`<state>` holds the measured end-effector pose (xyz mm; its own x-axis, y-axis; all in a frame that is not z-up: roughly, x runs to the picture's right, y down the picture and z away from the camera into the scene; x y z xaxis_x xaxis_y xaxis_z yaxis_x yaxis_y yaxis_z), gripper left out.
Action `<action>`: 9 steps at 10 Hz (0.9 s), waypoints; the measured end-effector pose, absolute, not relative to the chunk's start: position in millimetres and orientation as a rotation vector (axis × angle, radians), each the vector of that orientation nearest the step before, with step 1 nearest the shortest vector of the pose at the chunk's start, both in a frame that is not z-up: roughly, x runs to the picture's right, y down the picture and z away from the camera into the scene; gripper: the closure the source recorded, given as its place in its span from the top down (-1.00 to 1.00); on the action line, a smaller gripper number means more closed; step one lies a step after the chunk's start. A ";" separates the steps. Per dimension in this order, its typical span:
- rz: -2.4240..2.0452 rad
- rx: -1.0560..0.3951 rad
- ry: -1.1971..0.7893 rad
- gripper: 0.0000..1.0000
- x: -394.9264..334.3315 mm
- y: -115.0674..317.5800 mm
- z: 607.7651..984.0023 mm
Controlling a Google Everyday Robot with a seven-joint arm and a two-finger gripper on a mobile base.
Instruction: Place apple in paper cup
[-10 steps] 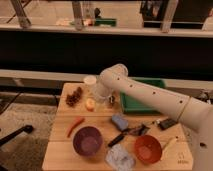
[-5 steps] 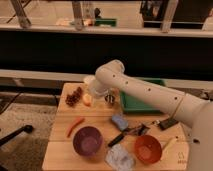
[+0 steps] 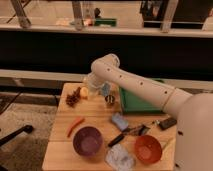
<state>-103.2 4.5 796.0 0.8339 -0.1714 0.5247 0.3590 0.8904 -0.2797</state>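
Observation:
The apple (image 3: 84, 92) is a small pale yellow-orange ball at the back left of the wooden table (image 3: 100, 125), right beside the dark red grapes (image 3: 73, 97). The gripper (image 3: 91, 86) hangs at the end of the white arm, directly at the apple's right side and touching or nearly touching it. The off-white paper cup (image 3: 92, 78) is just behind the gripper and mostly hidden by the wrist. I cannot tell whether the apple rests on the table or is held.
A blue-grey cup (image 3: 105, 89) and a small metal cup (image 3: 110, 100) stand right of the gripper. A green tray (image 3: 142, 102) is at the back right. An orange carrot (image 3: 75, 126), purple bowl (image 3: 88, 141), red bowl (image 3: 148, 148), blue sponge (image 3: 119, 121) and crumpled cloth (image 3: 120, 157) lie nearer the front.
The arm's end has swung left and back toward the paper cup. The apple has shifted with it, toward the grapes and the cup.

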 end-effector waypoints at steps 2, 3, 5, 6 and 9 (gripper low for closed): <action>-0.287 -0.376 -0.514 -1.00 -110.4 -5.9 803.8; -0.286 -0.373 -0.515 -1.00 -113.6 -10.7 807.9; -0.279 -0.361 -0.514 -1.00 -116.3 -23.4 817.3; -0.274 -0.356 -0.514 -1.00 -116.2 -29.3 821.1; -0.248 -0.335 -0.507 -1.00 -108.0 -49.0 835.2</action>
